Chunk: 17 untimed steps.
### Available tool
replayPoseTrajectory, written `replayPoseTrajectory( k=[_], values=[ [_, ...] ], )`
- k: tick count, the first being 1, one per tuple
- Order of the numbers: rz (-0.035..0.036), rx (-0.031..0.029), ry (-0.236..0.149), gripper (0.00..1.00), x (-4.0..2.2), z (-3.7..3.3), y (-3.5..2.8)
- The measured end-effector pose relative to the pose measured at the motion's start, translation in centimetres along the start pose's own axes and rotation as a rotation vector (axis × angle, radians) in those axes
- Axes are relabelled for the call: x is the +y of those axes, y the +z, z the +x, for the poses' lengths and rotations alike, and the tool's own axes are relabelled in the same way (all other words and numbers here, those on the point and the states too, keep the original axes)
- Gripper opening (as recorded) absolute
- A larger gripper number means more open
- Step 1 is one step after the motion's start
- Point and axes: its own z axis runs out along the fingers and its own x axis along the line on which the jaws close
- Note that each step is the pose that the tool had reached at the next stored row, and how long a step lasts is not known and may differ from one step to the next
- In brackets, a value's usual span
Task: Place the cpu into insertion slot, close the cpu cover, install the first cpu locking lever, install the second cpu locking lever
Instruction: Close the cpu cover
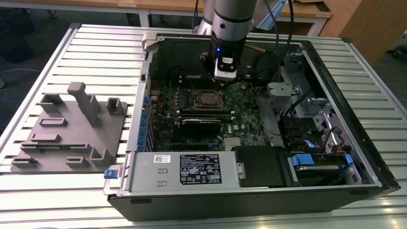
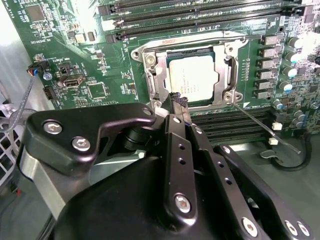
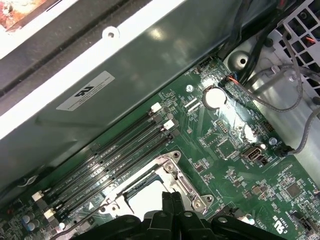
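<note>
Over the green circuit board (image 1: 251,121) inside the open computer case (image 1: 359,67), which lies on the slatted counter (image 1: 95,47), the arm (image 1: 232,19) hangs with its jaws pressed together and holding nothing. In the second wrist view the black fingertips (image 2: 176,100) come to one point just at a corner of the insertion slot (image 2: 146,58); whether they touch its metal cannot be told. The cpu (image 2: 192,77) lies flat in that slot, its pale metal top showing through the cut-out of the cpu cover (image 2: 161,75), which is folded down flat around it. One thin locking lever (image 2: 200,36) runs along the slot's edge beside the long black slots (image 2: 200,10). A second locking lever (image 2: 265,127) starts at another corner of the slot, away from the fingertips, and slants away across another bank of slots, clear of the frame. In the exterior view the slot sits near the middle of the board, directly below the jaws. A grey moulded fixture (image 1: 70,133) rests on the counter by the edge at the exterior view's left, close beside the case.
</note>
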Motion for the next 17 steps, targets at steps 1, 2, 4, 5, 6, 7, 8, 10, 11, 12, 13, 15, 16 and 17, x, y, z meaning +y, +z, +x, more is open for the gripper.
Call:
replayPoseTrajectory(
  k=[1,2,4,5,6,7,8,10,11,12,13,15,16,17],
  values=[
    [0.0001,0.0001,-0.003,0.11,0.00,0.00,0.00],
    [0.0002,0.0003,-0.007,0.11,0.00,0.00,0.00],
    [0.0004,0.0007,-0.015,0.11,0.00,0.00,0.00],
    [0.0005,0.0008,-0.019,0.11,0.00,0.00,0.00],
    [0.0007,0.0011,-0.024,0.11,0.00,0.00,0.00],
    [0.0007,0.0013,-0.029,0.11,0.00,0.00,0.00],
    [0.0009,0.0015,-0.034,0.11,0.00,0.00,0.00],
    [0.0013,0.0020,-0.045,0.11,0.00,0.00,0.00],
    [0.0015,0.0022,-0.051,0.11,0.00,0.00,0.00],
    [0.0016,0.0025,-0.058,0.11,0.00,0.00,0.00],
    [0.0019,0.0027,-0.064,0.11,0.00,0.00,0.00],
    [0.0023,0.0033,-0.077,0.11,0.00,0.00,0.00],
    [0.0024,0.0037,-0.084,0.11,0.00,0.00,0.00],
    [0.0023,0.0042,-0.091,0.11,0.00,0.00,0.01]
  ],
)
